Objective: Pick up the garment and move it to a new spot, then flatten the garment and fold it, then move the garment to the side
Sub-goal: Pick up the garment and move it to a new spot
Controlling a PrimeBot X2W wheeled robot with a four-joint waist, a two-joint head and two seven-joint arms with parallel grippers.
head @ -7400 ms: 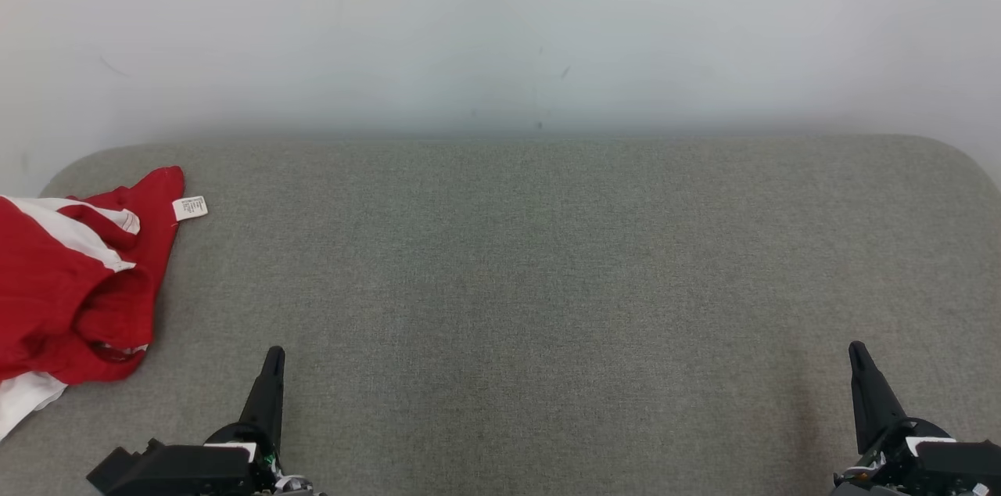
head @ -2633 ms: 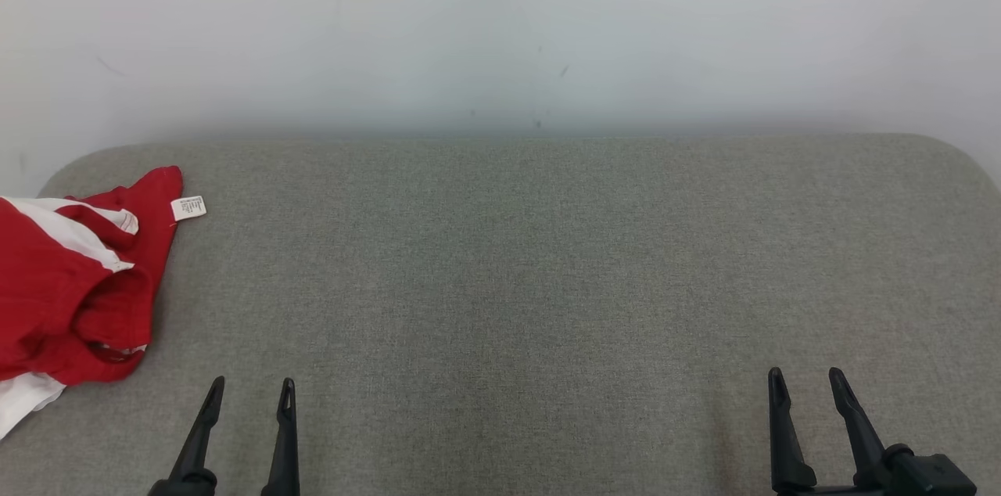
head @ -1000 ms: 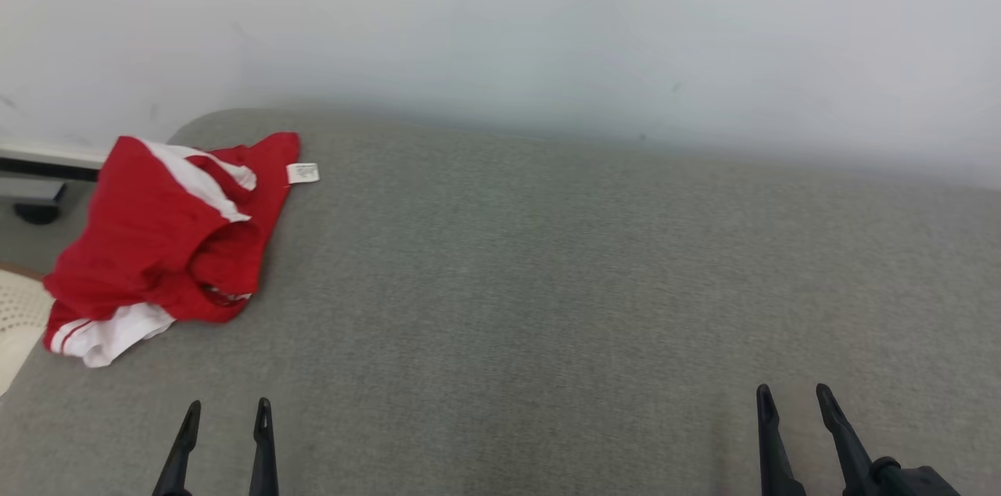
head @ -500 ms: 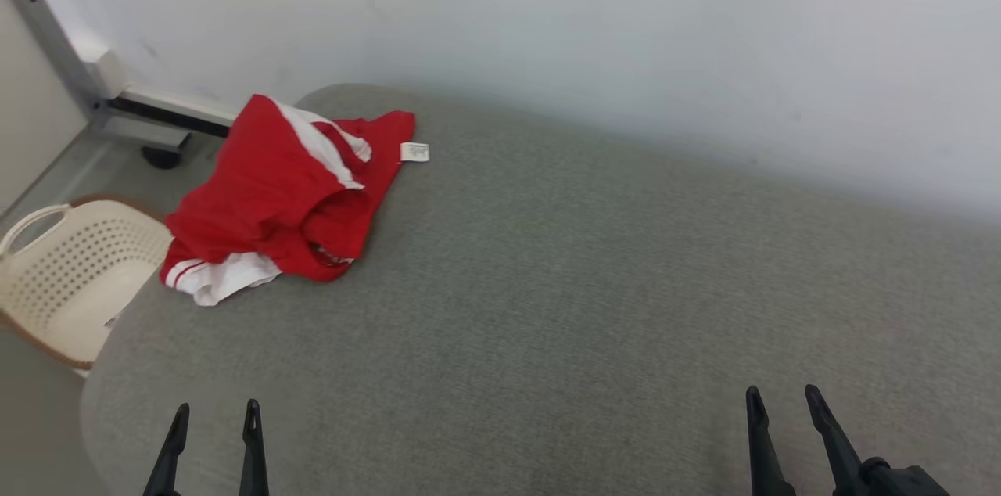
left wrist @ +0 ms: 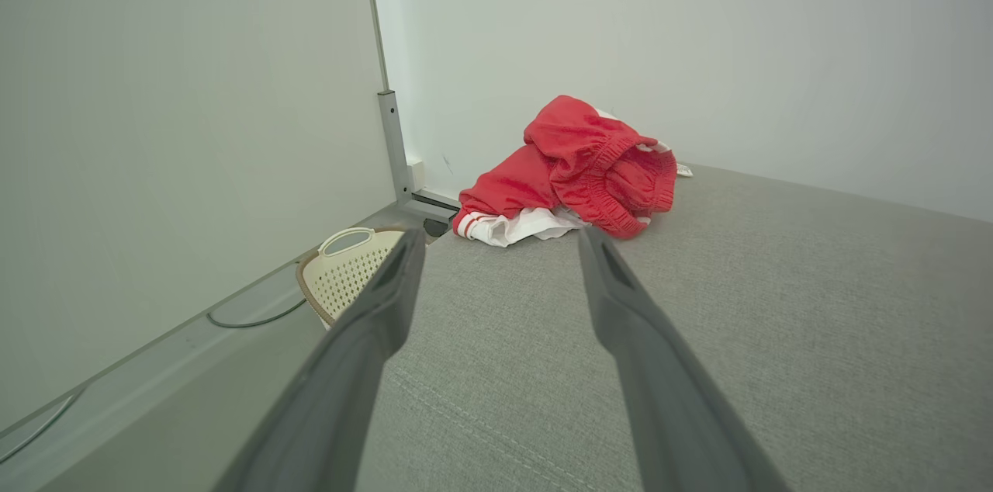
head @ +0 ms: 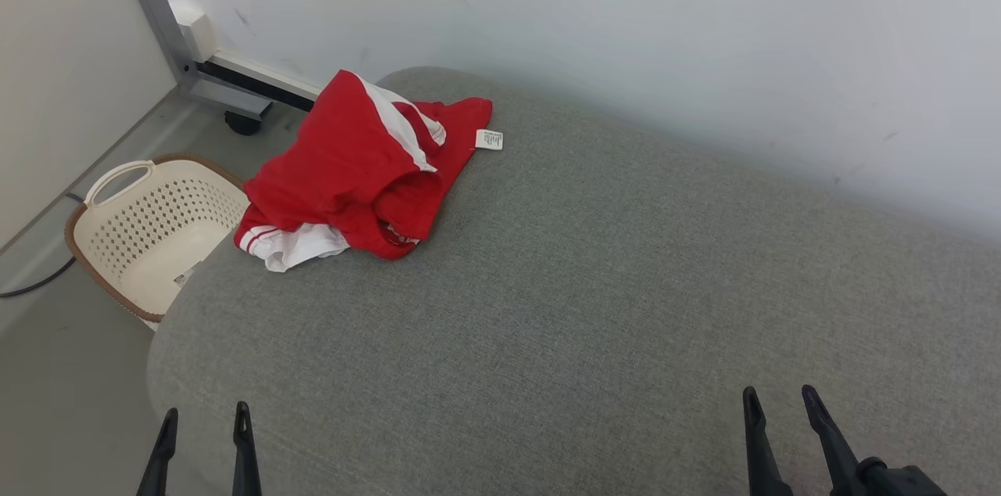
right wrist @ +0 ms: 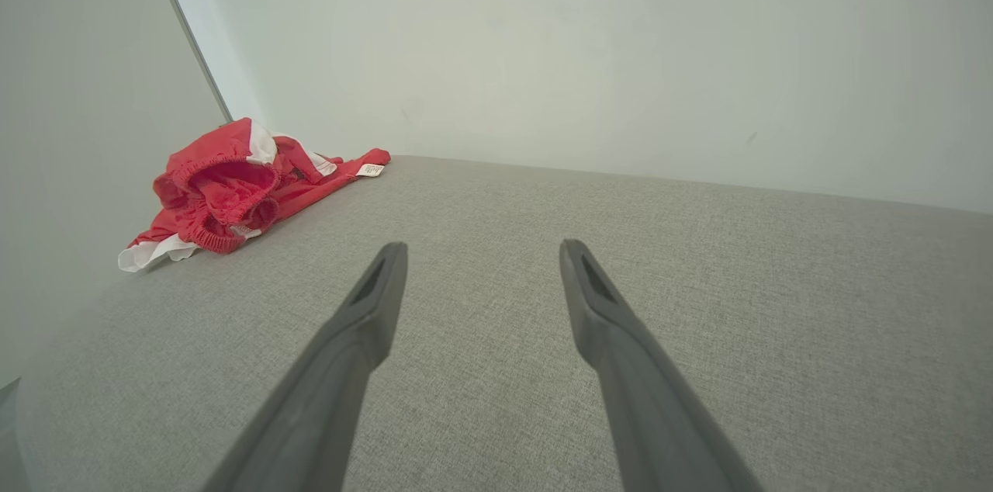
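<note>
The garment (head: 356, 167) is a crumpled heap of red cloth with white stripes and a small white label, lying at the far left corner of the grey padded surface (head: 594, 277). In the left wrist view the garment (left wrist: 578, 170) lies ahead, beyond the fingertips. The right wrist view has the garment (right wrist: 233, 189) far off to the left. My left gripper (head: 202, 416) hangs open at the lower left, over the surface's near left edge, with nothing between its fingers. My right gripper (head: 777, 398) stands open and empty at the lower right.
A cream perforated basket (head: 152, 226) sits on the floor just left of the surface, below the garment's corner. A grey metal post (head: 152, 11) and its wheeled base stand against the wall behind. The white wall runs close along the surface's far edge.
The head view has swung left, so the garment now sits nearer the picture's middle and the basket and post have come into sight. Both grippers have opened and are low.
</note>
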